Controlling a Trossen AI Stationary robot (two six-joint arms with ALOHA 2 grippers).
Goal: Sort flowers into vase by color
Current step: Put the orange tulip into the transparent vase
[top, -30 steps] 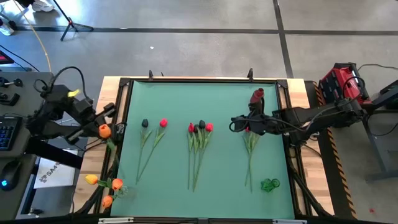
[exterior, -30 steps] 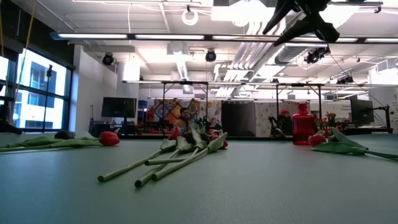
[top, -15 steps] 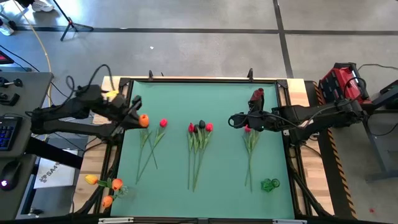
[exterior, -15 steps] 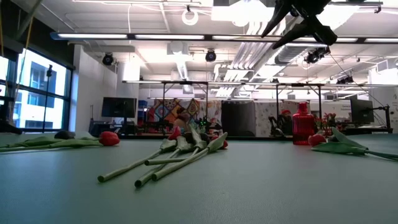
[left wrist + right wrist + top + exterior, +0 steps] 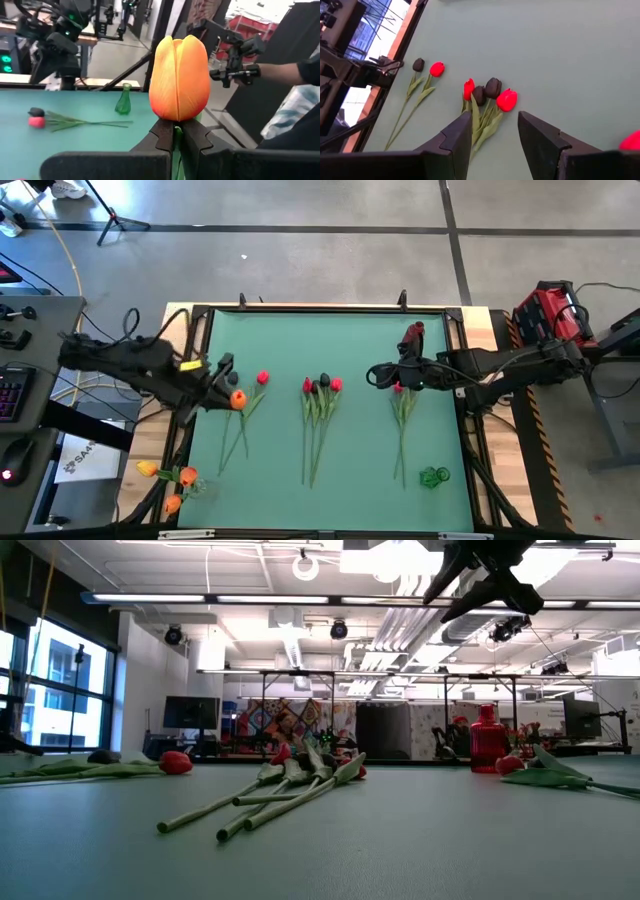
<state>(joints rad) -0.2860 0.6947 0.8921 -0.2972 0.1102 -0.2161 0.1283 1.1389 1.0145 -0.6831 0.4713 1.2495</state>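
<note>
A green worktop (image 5: 330, 340) sits on a grey concrete floor, with a lit workshop of racks and screens stretching behind it.

The left gripper (image 5: 226, 390) reaches in over the worktop's left edge, its jaws clamped shut on the stem of an orange tulip (image 5: 237, 400); in the wrist view the orange head (image 5: 179, 78) stands upright right above the closed fingers (image 5: 162, 136). It hangs over the leftmost pair of flowers lying flat, a red tulip (image 5: 262, 378) and a dark one (image 5: 418, 64) beside it, the dark head showing just beside the fingers from above.

In the middle of the worktop lies a bunch of red and dark tulips (image 5: 321, 386), heads toward the far side, stems trailing toward the near edge. To its right another red tulip (image 5: 399, 389) lies with its leafy stem.

The right gripper (image 5: 374, 373) is held above the worktop just left of that flower, jaws partly open and holding nothing.

A red vase (image 5: 413, 336) stands at the far right, a small green vase (image 5: 433, 476) at the near right. Off the worktop's left near corner, a clear vase (image 5: 189, 484) holds orange tulips (image 5: 165, 473).
</note>
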